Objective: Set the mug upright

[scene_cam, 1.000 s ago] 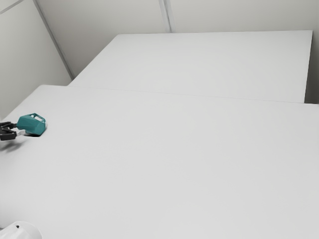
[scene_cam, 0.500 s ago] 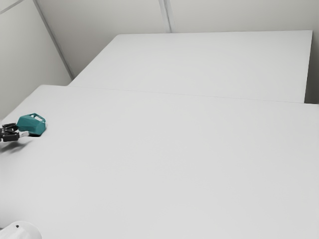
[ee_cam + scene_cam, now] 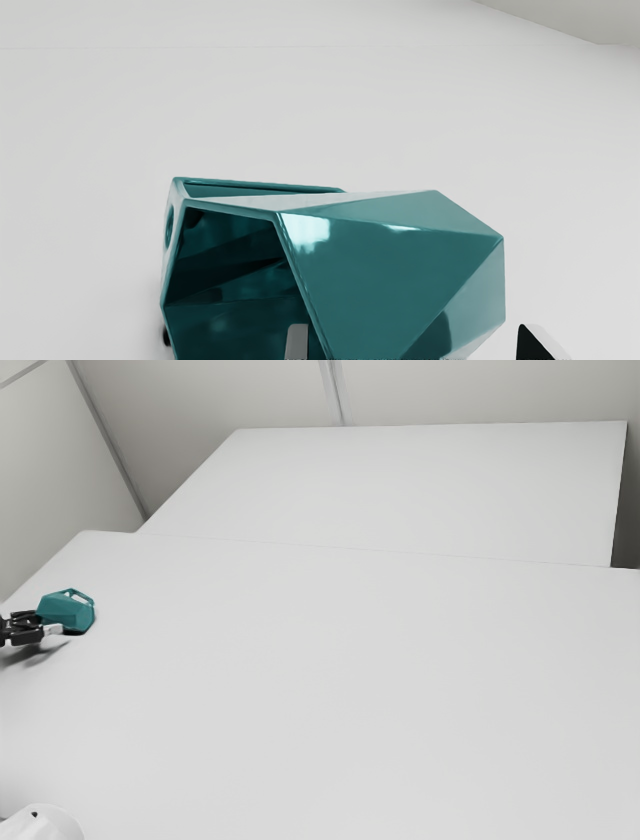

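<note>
Gripper [image 3: 42, 627] at mug [image 3: 66, 611], fingers spread; wrist view has one fingertip at the mug's open mouth, the other just past its base. Mug is on its side on the table [image 3: 320, 680], exterior view's left.

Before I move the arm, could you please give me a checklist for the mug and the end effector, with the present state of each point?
1. Mug upright: not ok, it lies on its side.
2. End effector open: ok, its fingers stand well apart.
3. Mug gripped from two sides: not ok, one finger stands clear of its base end.
4. Handle clear of the fingers: ok.
5. Other fingertip outside the mug's opening: cannot tell.
</note>
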Action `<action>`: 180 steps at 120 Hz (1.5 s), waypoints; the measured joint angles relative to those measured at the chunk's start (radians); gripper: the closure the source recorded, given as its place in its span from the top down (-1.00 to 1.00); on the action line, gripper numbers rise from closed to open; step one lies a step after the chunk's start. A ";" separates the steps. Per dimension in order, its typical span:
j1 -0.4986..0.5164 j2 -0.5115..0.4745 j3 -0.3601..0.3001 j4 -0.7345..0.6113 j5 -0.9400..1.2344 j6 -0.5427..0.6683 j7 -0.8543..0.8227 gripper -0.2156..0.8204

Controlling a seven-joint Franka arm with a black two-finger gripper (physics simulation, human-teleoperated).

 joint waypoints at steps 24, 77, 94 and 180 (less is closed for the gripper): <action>0.000 0.000 -0.006 0.000 0.001 0.002 -0.005 -0.10; 0.000 0.000 -0.030 -0.002 0.026 0.012 -0.018 -0.64; 0.000 0.000 -0.030 -0.002 0.028 0.014 -0.022 -0.77; -0.010 -0.072 -0.168 -0.015 0.194 0.060 -0.077 -0.91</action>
